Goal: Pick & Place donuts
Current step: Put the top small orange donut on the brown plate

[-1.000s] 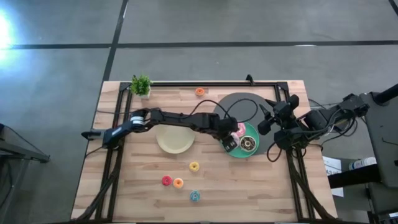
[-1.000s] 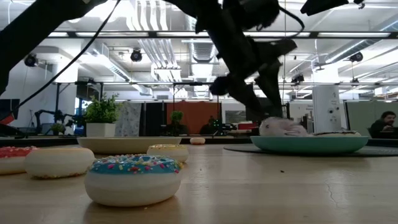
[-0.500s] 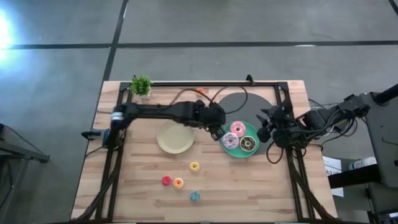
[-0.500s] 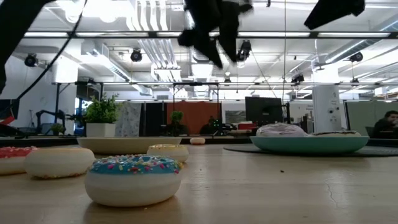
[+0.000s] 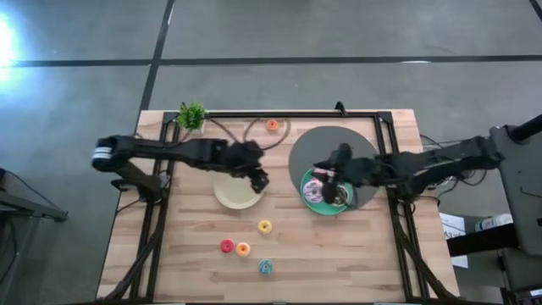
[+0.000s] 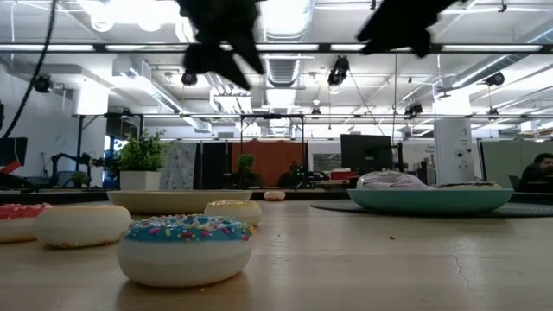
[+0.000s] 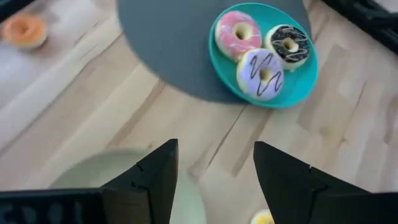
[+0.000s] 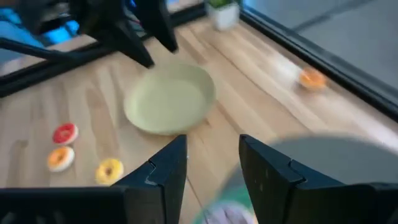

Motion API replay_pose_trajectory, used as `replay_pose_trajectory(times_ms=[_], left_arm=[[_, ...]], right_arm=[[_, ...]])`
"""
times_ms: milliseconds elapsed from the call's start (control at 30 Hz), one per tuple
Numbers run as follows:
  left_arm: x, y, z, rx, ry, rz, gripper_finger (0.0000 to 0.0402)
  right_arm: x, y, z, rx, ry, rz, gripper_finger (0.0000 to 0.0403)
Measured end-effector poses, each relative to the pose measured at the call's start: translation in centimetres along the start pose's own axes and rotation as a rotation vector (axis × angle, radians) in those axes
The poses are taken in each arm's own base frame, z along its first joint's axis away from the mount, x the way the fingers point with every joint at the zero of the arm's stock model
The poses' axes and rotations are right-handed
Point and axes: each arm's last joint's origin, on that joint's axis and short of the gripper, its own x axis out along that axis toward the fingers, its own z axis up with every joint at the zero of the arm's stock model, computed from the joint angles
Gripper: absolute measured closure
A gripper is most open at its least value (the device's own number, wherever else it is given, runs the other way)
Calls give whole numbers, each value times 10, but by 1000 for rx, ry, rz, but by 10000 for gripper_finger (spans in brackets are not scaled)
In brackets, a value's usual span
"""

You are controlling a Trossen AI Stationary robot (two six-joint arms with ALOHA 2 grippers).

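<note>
Right gripper [image 5: 326, 174], fingers spread and empty, sweeps high over the plate holding the white-lilac donut [image 7: 262, 72], likely light and rigid; pinch across its ring.

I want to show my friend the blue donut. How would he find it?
Start at the wooden table and find the empty cream plate. Below it in the overhead picture lie four little donuts; the blue donut lies nearest the table's front edge. It alone is blue; the others are yellow, red and orange.
</note>
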Motion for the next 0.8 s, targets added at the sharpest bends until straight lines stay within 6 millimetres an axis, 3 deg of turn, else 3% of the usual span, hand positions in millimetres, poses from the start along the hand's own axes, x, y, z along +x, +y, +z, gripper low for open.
replay_pose_trajectory(times_ms=[133,267,400,600,800], left_arm=[[-20,23,-26,-104,-28,2,218],[-34,46,-52,-198,-63,57,218],[-46,62,-69,-251,-128,61,218],[-53,76,-82,-227,-207,14,218],[-53,100,-83,-257,-240,85,218]], right_arm=[[44,-9,19,-97,46,-65,266],[92,-20,41,-156,146,19,266],[132,-40,59,-161,240,-23,266],[177,-81,88,-203,334,-109,266],[216,-88,98,-360,502,-82,266]])
